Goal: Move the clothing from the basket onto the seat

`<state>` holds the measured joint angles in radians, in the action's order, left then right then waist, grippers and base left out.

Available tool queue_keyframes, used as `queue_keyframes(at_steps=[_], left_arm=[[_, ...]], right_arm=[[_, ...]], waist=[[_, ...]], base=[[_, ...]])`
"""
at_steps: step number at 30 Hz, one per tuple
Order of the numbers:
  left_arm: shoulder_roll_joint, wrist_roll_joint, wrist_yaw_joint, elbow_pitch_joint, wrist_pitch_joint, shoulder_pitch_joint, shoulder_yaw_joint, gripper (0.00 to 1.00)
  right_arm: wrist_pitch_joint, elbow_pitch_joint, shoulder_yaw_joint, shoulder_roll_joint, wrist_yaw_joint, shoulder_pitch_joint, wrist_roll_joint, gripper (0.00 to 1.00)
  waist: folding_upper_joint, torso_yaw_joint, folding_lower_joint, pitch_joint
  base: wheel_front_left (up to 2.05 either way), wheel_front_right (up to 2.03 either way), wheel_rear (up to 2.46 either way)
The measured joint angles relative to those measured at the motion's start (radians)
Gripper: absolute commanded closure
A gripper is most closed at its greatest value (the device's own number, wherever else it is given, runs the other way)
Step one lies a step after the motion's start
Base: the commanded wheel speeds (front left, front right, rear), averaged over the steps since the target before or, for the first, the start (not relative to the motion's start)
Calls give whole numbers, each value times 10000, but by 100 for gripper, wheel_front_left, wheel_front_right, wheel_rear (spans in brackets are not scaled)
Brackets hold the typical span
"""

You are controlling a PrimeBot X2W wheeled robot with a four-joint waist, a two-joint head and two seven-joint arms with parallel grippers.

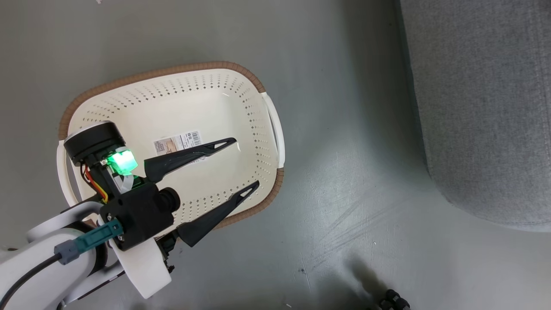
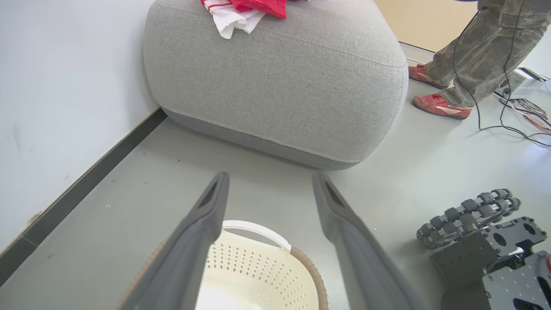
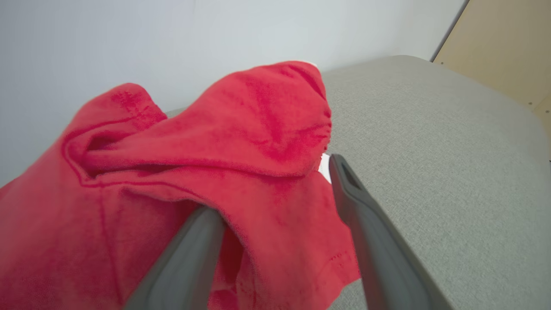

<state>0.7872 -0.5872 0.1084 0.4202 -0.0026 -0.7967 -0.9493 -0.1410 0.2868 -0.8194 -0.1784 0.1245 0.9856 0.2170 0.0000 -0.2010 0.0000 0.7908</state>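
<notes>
Both pincers are spread, nothing gripped: left pincer (image 1: pixel 246 162) hangs over the basket (image 1: pixel 206 107), which looks empty; right pincer (image 3: pixel 275 186) straddles a fold of the red clothing (image 3: pixel 241 129) lying on the seat (image 3: pixel 430 150). Prob. last step, drop-off done; next: lift right arm clear w/o snagging cloth draped on one finger

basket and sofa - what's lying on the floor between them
Nothing: the stretch between the basket and the sofa is bare grey floor, as the head view shows.
</notes>
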Motion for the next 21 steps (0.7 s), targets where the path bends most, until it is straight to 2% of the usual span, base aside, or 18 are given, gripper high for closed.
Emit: queue_keyframes(at_steps=[9,15,21], left_arm=[[-10,0,2,-288,-347,10,-21,0],[-73,-4,-6,-616,-696,99,8,0],[-253,-169,-240,-918,-1080,405,182,0]], right_arm=[[94,-1081,251,677,0,-1321,-2,0],[153,-1933,953,1348,0,-2415,-63,0],[178,-2646,1977,1432,0,-3298,-58,0]], waist=[[0,-139,0,-479],[0,-174,0,-970],[0,-113,0,-1462]], base=[[0,0,0],[0,0,0],[0,0,0]])
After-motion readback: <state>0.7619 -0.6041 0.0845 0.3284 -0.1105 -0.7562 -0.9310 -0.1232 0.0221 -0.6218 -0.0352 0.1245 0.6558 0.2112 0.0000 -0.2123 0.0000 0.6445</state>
